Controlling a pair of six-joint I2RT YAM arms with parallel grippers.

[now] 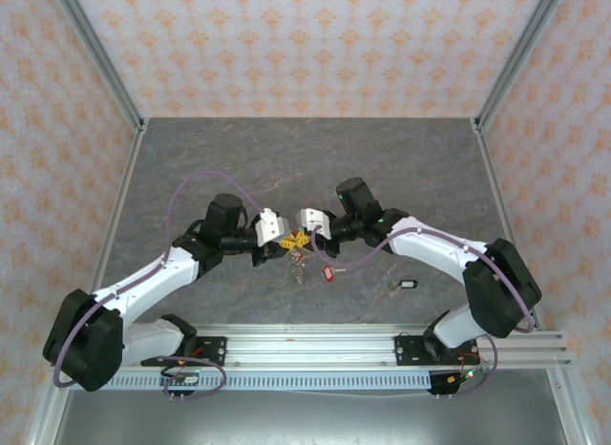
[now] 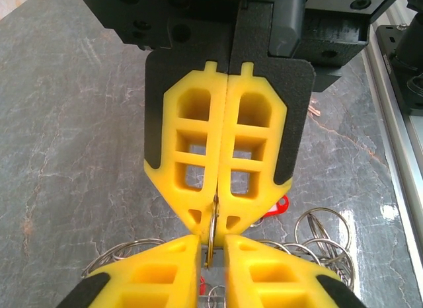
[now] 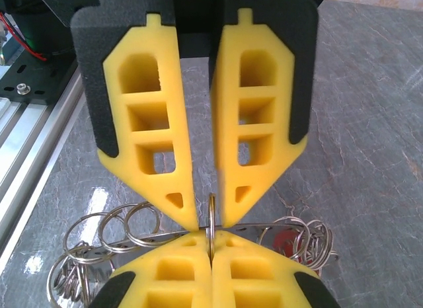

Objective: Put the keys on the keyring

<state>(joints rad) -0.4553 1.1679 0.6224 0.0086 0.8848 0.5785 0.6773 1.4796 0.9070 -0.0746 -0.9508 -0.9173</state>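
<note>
No lettering, label, brand or number can be read on anything here.

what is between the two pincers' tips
A thin metal ring, edge-on, in both wrist views: the right pincer is shut on it, and the left pincer straddles it, tips apart.

The right gripper [image 3: 211, 239], at the bottom, pinches a metal ring [image 3: 211, 207] edge-on. The left gripper [image 3: 209, 222] straddles it with tips slightly apart. Smaller rings [image 3: 109, 232] are bunched beside them.
</note>
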